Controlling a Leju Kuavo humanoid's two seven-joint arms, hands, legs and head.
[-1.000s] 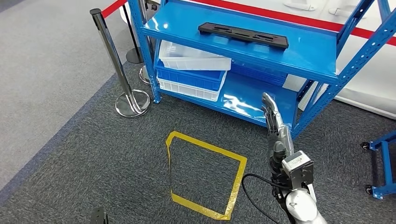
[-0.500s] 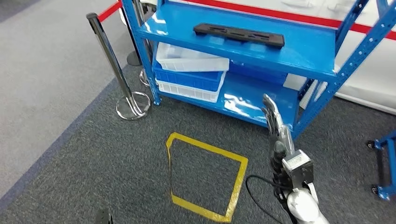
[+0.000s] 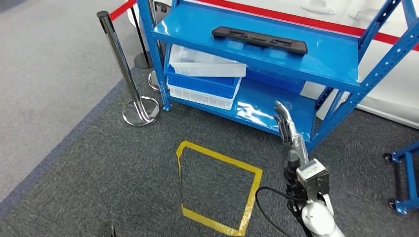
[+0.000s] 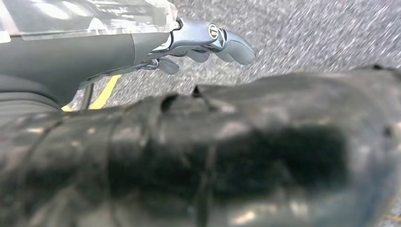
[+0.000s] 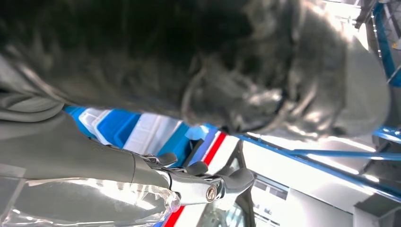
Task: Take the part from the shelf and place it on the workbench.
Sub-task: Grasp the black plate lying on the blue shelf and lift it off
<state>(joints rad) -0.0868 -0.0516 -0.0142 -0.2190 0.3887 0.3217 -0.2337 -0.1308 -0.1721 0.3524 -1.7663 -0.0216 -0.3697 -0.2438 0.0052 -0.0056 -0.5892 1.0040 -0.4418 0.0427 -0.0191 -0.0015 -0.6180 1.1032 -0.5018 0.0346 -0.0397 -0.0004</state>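
Your right hand (image 3: 286, 126) is raised in front of the blue shelf (image 3: 316, 57), fingers stretched out straight and close together, holding nothing, its tips level with the front edge of the lower board. Open carpet lies between you and the rack: the yellow tape square (image 3: 217, 185) marks the floor just left of that arm, and nothing stands inside it. To the left, a chrome stanchion (image 3: 126, 74) stands on its round base beside the rack's front left post, with a red belt (image 3: 121, 9) running off from the top of it. A blue frame on castors (image 3: 402, 177) sits at the right edge, well apart from your arm.

The black part (image 3: 259, 39) lies flat on the upper board, toward the back. It is a long, narrow slotted bar, and its long axis runs along the board, left to right, dipping slightly toward the right end. Room stays free on the board in front of it and on both ends.

Under that board, stacked bins (image 3: 205, 76), white over blue over white, fill the left half of the lower board; the right half is bare and glossy.

Your left hand (image 4: 203, 45) hangs over grey carpet, fingers loosely curled and holding nothing.
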